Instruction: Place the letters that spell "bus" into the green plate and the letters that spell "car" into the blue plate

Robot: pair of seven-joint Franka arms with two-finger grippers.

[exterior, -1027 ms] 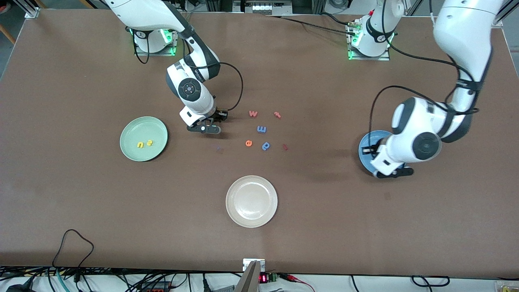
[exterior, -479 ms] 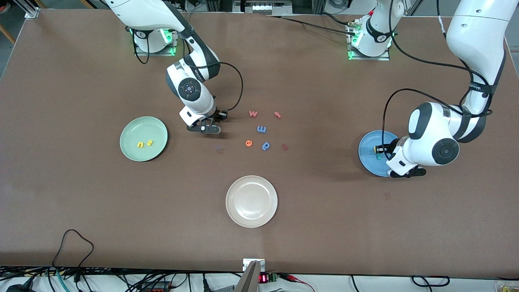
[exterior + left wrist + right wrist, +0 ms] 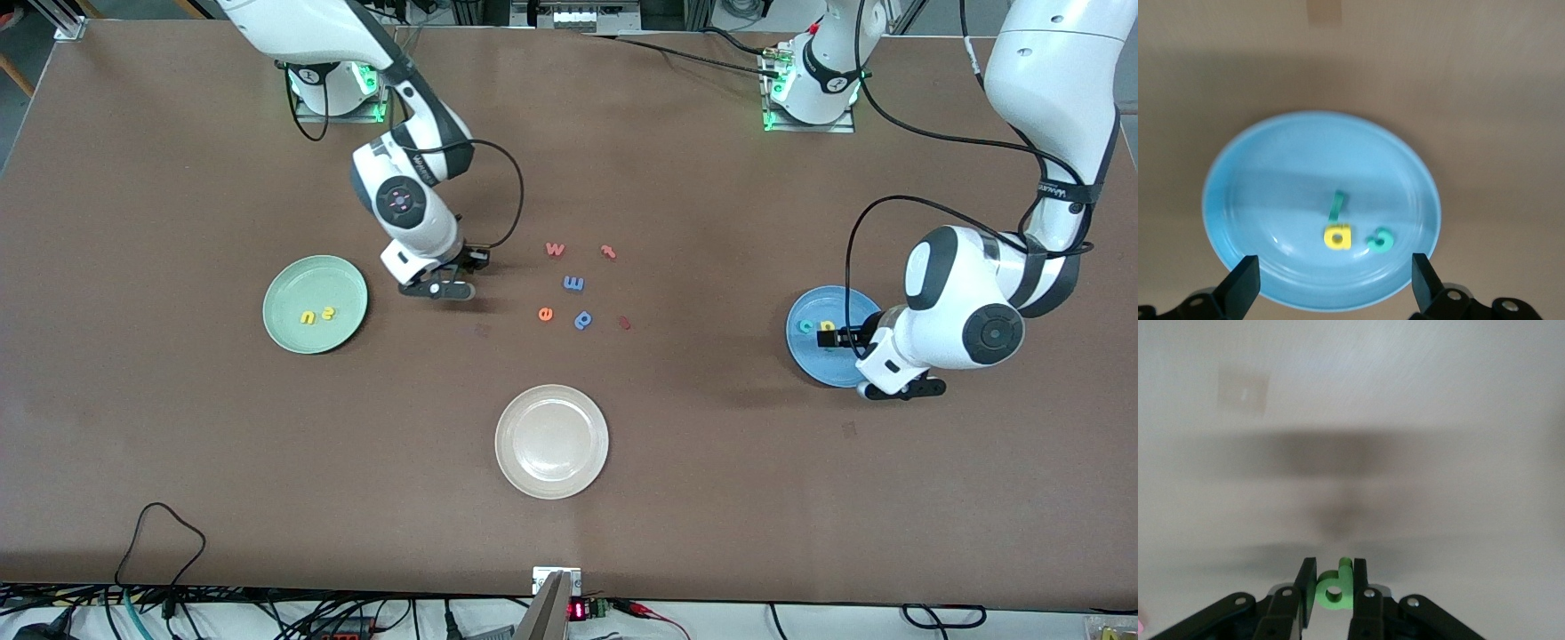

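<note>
The pale green plate (image 3: 316,277) holds the yellow "u" (image 3: 308,316) and yellow "s" (image 3: 328,312). My right gripper (image 3: 436,290) hangs over bare table between that plate and the loose letters. In the right wrist view it (image 3: 1335,587) is shut on the green "b" (image 3: 1335,591). The blue plate (image 3: 811,364) holds the teal "c" (image 3: 805,326) and yellow "a" (image 3: 826,326). The left wrist view shows "a" (image 3: 1337,237), "c" (image 3: 1379,240) and teal "r" (image 3: 1337,205) lying in it (image 3: 1245,187). My left gripper (image 3: 900,389) is open and holds nothing, over the blue plate's rim.
Loose letters lie mid-table: red "w" (image 3: 555,249), red "t" (image 3: 609,252), blue "m" (image 3: 573,284), orange "e" (image 3: 545,313), blue "p" (image 3: 582,320) and a dark red piece (image 3: 625,323). A white plate (image 3: 551,480) sits nearer the front camera. A black cable (image 3: 160,533) loops at the front edge.
My left gripper opened and drew back off the blue plate's middle, uncovering the "c" and "a". My right gripper closed on the "b" and shifted slightly toward the green plate.
</note>
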